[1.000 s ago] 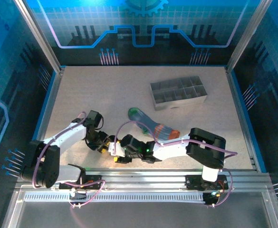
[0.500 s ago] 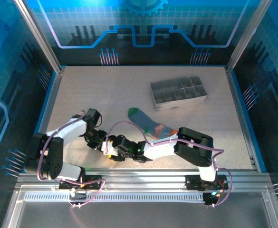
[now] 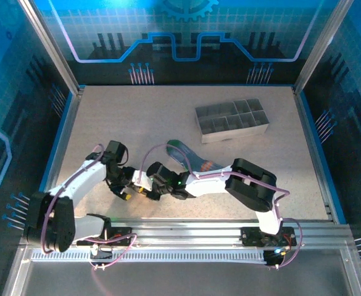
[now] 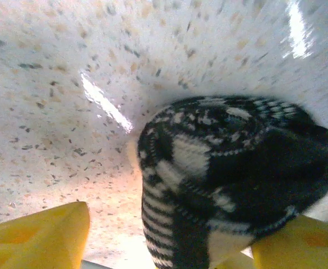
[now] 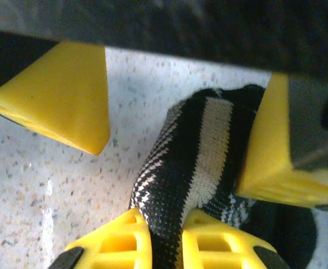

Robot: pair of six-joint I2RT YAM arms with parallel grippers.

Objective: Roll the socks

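The black sock with thin white stripes [image 4: 231, 162] is rolled into a thick bundle on the table. My right gripper [image 5: 166, 249] is shut on a band of the black sock [image 5: 200, 162], pinching it between its yellow fingertips [image 5: 116, 246]. My left gripper [image 4: 172, 249] is open around the roll, with the bundle resting against its right finger [image 4: 304, 246] and a wide gap to its left one. From above, the left gripper [image 3: 128, 189] and right gripper [image 3: 145, 188] meet near the table's front. The blue-grey sock [image 3: 189, 157] with green cuff lies flat, partly under my right arm.
A grey divided tray [image 3: 232, 120] stands at the back right of the speckled table [image 3: 124, 123]. The right forearm [image 3: 211, 180] stretches leftward across the front. Blue walls enclose the table on three sides.
Both grippers have shifted slightly left and away from the front edge with the black sock. The right forearm now covers more of the blue-grey sock's toe end.
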